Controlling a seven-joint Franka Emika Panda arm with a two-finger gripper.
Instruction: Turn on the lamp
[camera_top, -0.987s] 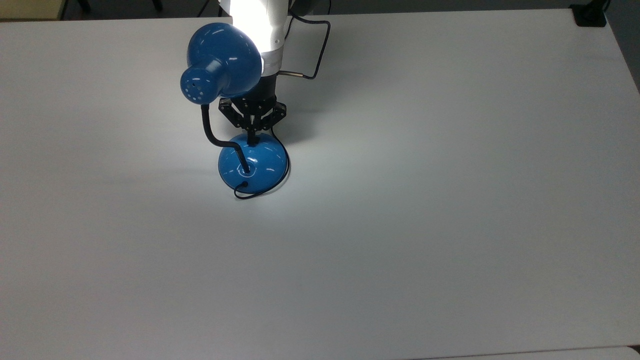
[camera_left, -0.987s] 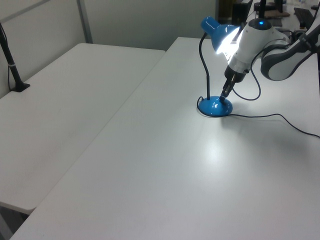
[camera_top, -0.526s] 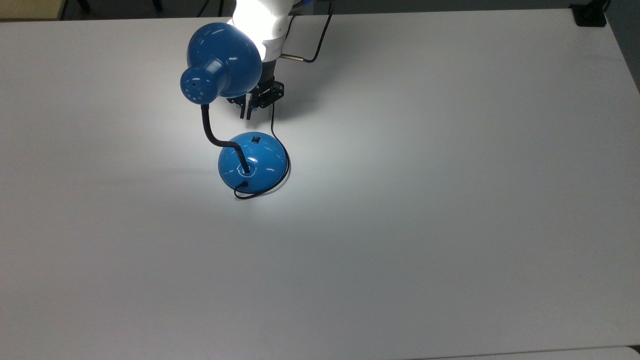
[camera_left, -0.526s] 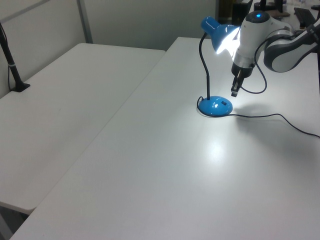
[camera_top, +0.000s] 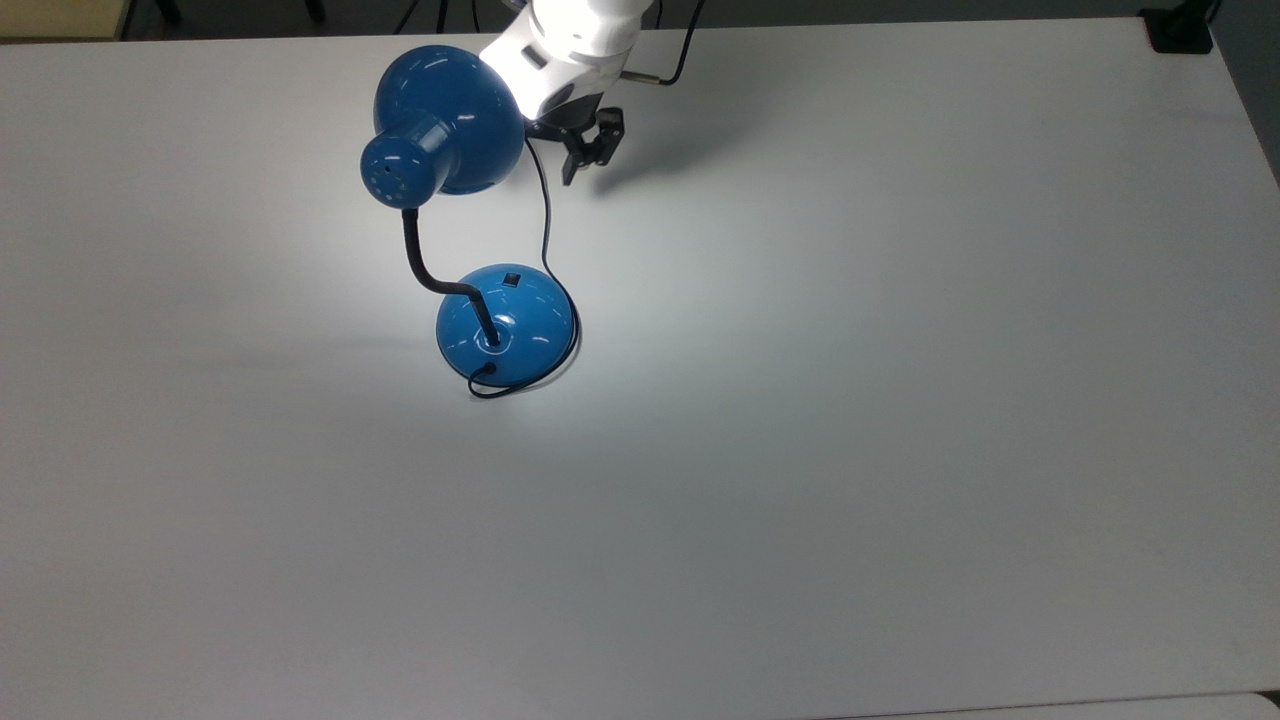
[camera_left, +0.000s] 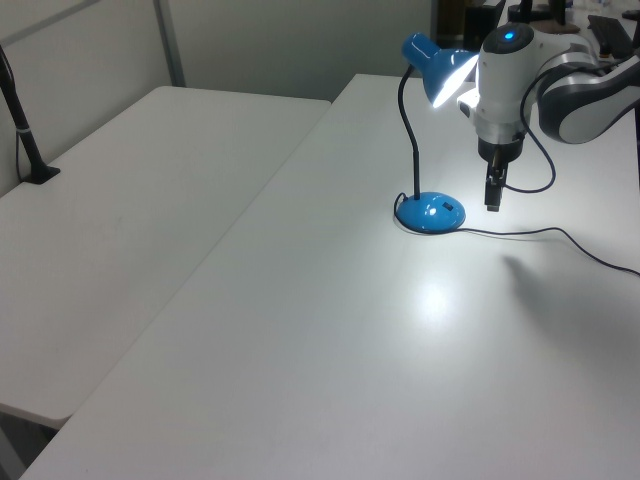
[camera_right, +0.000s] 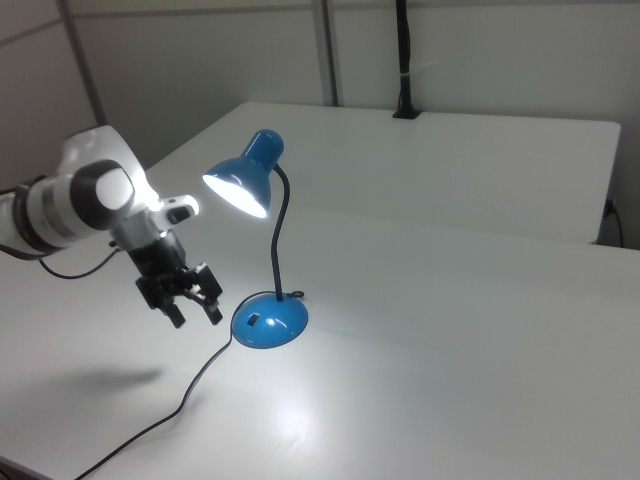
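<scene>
The lit lamp (camera_top: 505, 325) stands upright on the white table (camera_top: 900, 400), shade facing 1 o'clock in the top view; the gripper (camera_right: 197, 310) hangs apart, fingers spread, empty.

Lamp (camera_top: 445, 125) shade and domed base: glossy blue enamel-like finish, sharp highlights. Gooseneck (camera_top: 420, 262): matt black, ribbed-looking. Cord (camera_top: 546, 215): smooth black, rubbery. Table (camera_top: 900, 400): matt white, smooth, soft glow under lamp. Arm (camera_left: 505, 75): smooth white plastic-looking shell, slight sheen. Gripper (camera_right: 195, 305): matt black, hard, angular parts.
</scene>
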